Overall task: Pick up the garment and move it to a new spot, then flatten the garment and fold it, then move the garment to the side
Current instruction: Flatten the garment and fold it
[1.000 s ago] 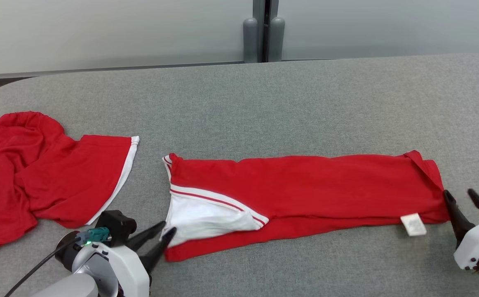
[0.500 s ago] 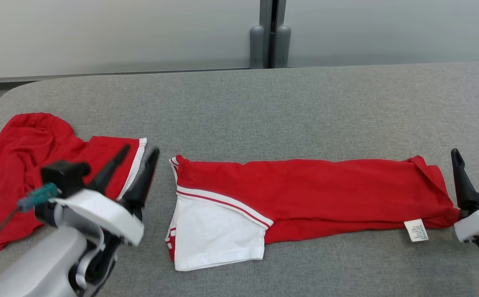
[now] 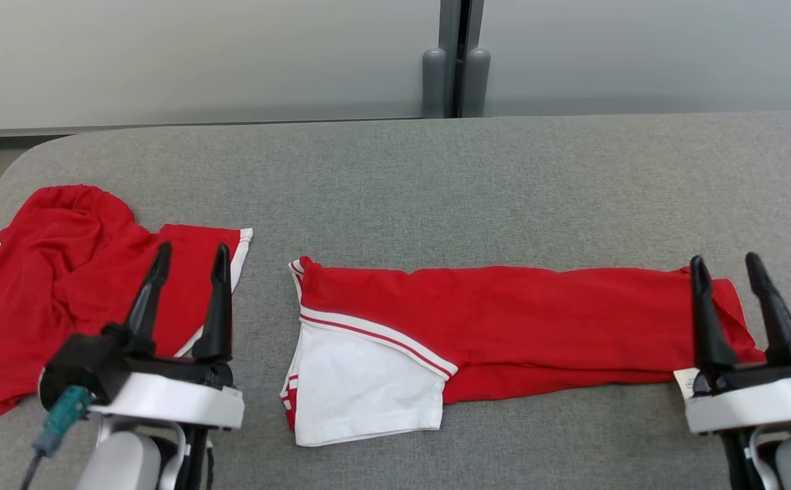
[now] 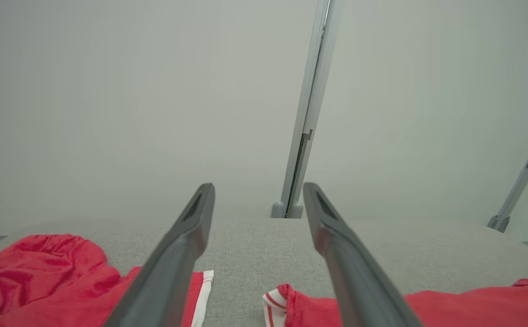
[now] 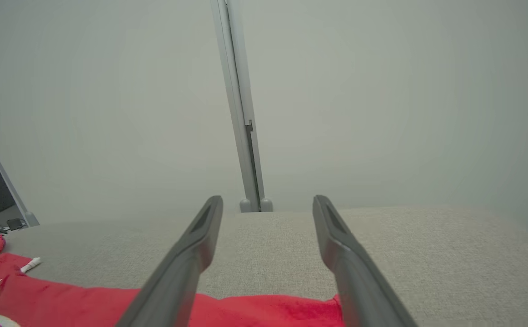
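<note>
The garment (image 3: 538, 327) lies folded into a long red strip on the grey table (image 3: 436, 184), near the front edge and a little right of the middle. Its long axis runs left to right across the table. The end with the white sleeve (image 3: 361, 388) and its red-and-white trim points toward the robot's left. The plain red end points right.

That right end is partly covered in the head view by the right gripper (image 3: 723, 258). The white tag (image 3: 683, 379) at the lower right corner peeks out from behind the gripper's pale body, so only part of it shows. In the left wrist view the garment (image 4: 450, 309) is cut off by the bottom edge, and in the right wrist view the garment (image 5: 87, 299) likewise runs off the frame's bottom.

A crumpled red heap (image 3: 55, 299) with white edging sits at the table's left side, apart from the garment, and it runs off the left edge of the head view.

Both arms sit low at the near side, with the fingers pointing away from the robot toward the pale wall and its grey post (image 3: 457, 61). The left gripper (image 3: 192, 248) hangs before the heap's right edge, fingers spread apart with nothing between them. The right gripper's fingers are spread just as wide and hold nothing. From each wrist the fingers look raised off the cloth, aimed roughly level across the table.
</note>
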